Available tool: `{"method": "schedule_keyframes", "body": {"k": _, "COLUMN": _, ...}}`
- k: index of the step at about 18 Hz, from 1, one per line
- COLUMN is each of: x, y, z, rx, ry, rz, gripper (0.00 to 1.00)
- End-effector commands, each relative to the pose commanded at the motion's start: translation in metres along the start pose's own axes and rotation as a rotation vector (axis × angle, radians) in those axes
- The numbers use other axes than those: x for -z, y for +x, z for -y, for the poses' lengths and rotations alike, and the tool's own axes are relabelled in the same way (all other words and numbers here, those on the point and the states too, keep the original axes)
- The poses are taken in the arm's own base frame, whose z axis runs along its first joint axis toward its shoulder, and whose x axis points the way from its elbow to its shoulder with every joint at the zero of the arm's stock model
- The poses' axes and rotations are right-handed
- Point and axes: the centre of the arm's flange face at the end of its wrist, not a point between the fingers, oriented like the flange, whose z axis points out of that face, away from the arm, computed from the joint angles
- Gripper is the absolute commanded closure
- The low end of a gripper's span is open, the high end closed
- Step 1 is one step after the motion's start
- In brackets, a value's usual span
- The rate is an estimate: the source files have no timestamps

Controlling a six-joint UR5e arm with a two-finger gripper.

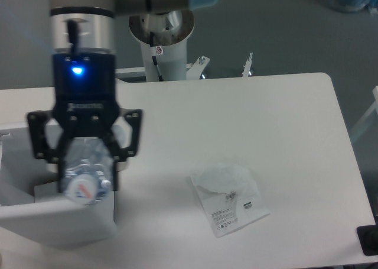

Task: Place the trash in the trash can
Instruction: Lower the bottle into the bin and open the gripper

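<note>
My gripper (84, 173) is shut on the clear bluish plastic bottle (85, 175), which hangs between the fingers with its white cap end facing the camera. Gripper and bottle are above the right side of the white trash can (41, 219) at the left of the table, and they hide much of its opening. The translucent white plastic bag (227, 195) with its printed label lies flat on the table right of centre, well away from the gripper.
The white table (248, 115) ends at a rounded corner at the back right. The arm's white pedestal (162, 44) stands behind the table's far edge. A dark object (369, 240) sits at the frame's lower right corner.
</note>
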Motion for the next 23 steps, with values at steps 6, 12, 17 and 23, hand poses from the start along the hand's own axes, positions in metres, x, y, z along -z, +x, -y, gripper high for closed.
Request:
{"method": "schedule_keyframes", "body": {"k": 6, "x": -0.024, "y": 0.054, "z": -0.025, "rx": -0.031, "ry": -0.056, "rz": -0.065, "gripper": 0.30}}
{"method": "schedule_keyframes", "body": {"k": 12, "x": -0.050, "y": 0.065, "z": -0.051, "rx": -0.035, "ry": -0.120, "rz": -0.078, "gripper": 0.30}}
{"method": "schedule_keyframes", "body": {"k": 17, "x": -0.060, "y": 0.067, "z": -0.060, "rx": -0.037, "ry": -0.142, "rz": -0.079, "gripper": 0.29}}
{"method": "schedule_keyframes", "body": {"k": 23, "x": -0.063, "y": 0.065, "z": -0.066, "rx": -0.040, "ry": -0.154, "rz": -0.075, "gripper": 0.24}}
